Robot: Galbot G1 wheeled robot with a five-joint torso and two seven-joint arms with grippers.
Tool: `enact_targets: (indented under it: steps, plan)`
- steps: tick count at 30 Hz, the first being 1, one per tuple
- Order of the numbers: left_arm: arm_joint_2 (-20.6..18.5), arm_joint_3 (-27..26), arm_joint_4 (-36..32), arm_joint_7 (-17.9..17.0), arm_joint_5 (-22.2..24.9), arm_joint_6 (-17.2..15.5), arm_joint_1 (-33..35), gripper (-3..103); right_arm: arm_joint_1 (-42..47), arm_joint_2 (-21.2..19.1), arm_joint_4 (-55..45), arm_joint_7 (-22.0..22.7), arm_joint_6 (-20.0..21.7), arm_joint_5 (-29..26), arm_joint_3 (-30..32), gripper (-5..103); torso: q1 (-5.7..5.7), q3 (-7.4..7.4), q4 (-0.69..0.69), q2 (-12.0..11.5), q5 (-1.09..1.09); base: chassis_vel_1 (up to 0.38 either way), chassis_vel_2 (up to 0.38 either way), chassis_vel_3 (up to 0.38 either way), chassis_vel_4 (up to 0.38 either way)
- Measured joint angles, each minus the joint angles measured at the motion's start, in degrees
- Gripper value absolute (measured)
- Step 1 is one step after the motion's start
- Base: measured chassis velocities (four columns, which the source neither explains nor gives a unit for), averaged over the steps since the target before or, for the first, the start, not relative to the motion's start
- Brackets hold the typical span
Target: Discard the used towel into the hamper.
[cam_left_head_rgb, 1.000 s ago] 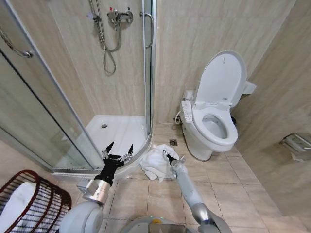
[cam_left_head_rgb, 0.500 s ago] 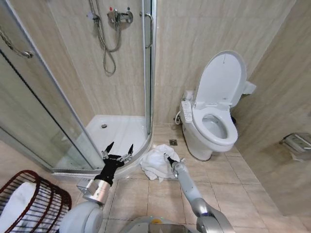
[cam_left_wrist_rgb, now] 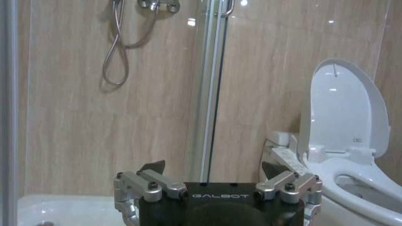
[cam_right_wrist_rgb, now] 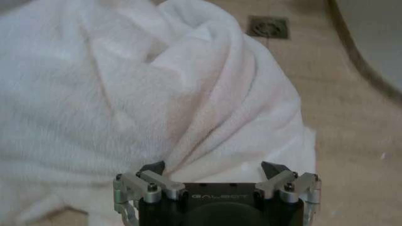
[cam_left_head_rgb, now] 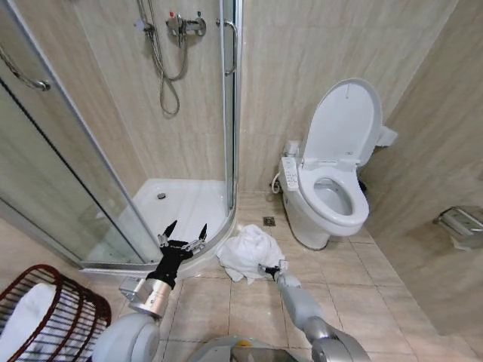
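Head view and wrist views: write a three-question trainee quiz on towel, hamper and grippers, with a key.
1. True or false: the towel already lies in the hamper.
2. Which gripper is at the towel's edge? A left B right
3. Fill in: the left gripper is held ____ above the shower tray's rim.

Key: 1 false, it is heaped on the floor by the toilet. 2 B, the right gripper, open. 3 open.

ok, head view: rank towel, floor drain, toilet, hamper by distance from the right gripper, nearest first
1. towel, crumpled on the floor right at the open right gripper
2. floor drain, just beyond the towel
3. toilet, ahead to the right
4. hamper, far left
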State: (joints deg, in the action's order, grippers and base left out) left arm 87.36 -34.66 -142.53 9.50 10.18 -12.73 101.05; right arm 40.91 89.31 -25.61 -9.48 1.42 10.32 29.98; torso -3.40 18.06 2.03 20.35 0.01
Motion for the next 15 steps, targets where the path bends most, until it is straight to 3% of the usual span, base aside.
enact_targets:
  steps: [3,5,7,15]
  plan:
    - [0.00,0.00,0.00,0.00,0.00,0.00,0.00,100,0.82,-0.27,-3.44,0.36,-1.98,6.57,-0.75,100,0.00,0.00,0.00,0.00,0.00,0.000,0.000,0.000,0.000]
    - [0.00,0.00,0.00,0.00,0.00,0.00,0.00,100,1.24,-0.43,-5.10,0.26,-2.77,8.10,-1.29,100,0.00,0.00,0.00,0.01,-0.01,0.000,0.000,0.000,0.000]
    - [0.00,0.00,0.00,0.00,0.00,0.00,0.00,100,1.91,-0.51,-7.91,-0.62,-6.42,10.06,-2.43,100,0.00,0.00,0.00,0.01,-0.01,0.000,0.000,0.000,0.000]
    - [0.00,0.00,0.00,0.00,0.00,0.00,0.00,100,5.91,-0.56,-19.83,-1.20,-6.57,2.97,-11.85,100,0.00,0.01,-0.01,0.02,-0.02,0.000,0.000,0.000,0.000]
